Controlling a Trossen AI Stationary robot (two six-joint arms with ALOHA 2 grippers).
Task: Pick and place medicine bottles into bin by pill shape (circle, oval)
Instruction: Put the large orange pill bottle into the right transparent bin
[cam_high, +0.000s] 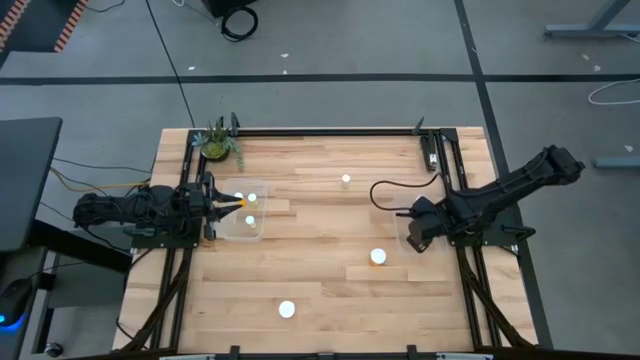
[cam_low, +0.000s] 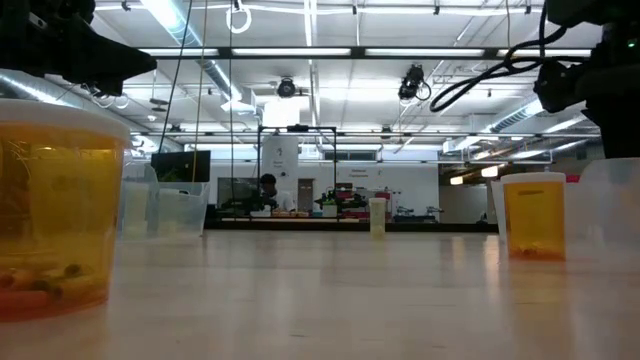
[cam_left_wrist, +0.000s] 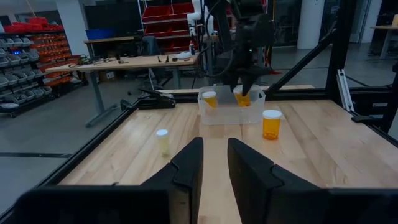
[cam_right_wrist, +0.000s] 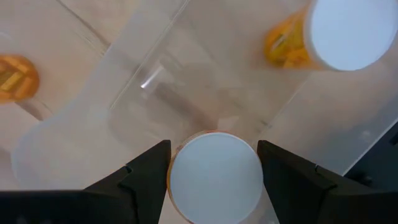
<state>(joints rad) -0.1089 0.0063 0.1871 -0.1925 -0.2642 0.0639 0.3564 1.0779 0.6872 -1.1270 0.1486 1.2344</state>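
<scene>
My right gripper (cam_high: 413, 240) points down over a clear bin (cam_left_wrist: 219, 114) at the table's right, shut on an amber medicine bottle with a white cap (cam_right_wrist: 214, 175). A second bottle (cam_left_wrist: 210, 98) stands in that bin. More bottles stand on the wood: one close to the bin (cam_high: 378, 256), one at the near side (cam_high: 287, 309), a small one farther back (cam_high: 346, 180). My left gripper (cam_left_wrist: 214, 165) waits level at the table's left, by another clear bin (cam_high: 262, 228) holding three bottles (cam_high: 251, 198). Its fingers stand a narrow gap apart with nothing between them. My right gripper pinches the bottle's upper end, at the white cap (cam_right_wrist: 180, 180), between its two fingers, one on each side. The fingers come from above, pointing down. The bottle stays upright within the bin's walls (cam_left_wrist: 242, 98); whether its bottom rests on the bin floor cannot be told.
A small green plant (cam_high: 218, 143) stands at the far left corner. Black frame rails (cam_high: 330, 130) run along the table's far, left and right edges. Bare wood lies between the two bins. A person sits at a desk in the room beyond (cam_low: 267, 190).
</scene>
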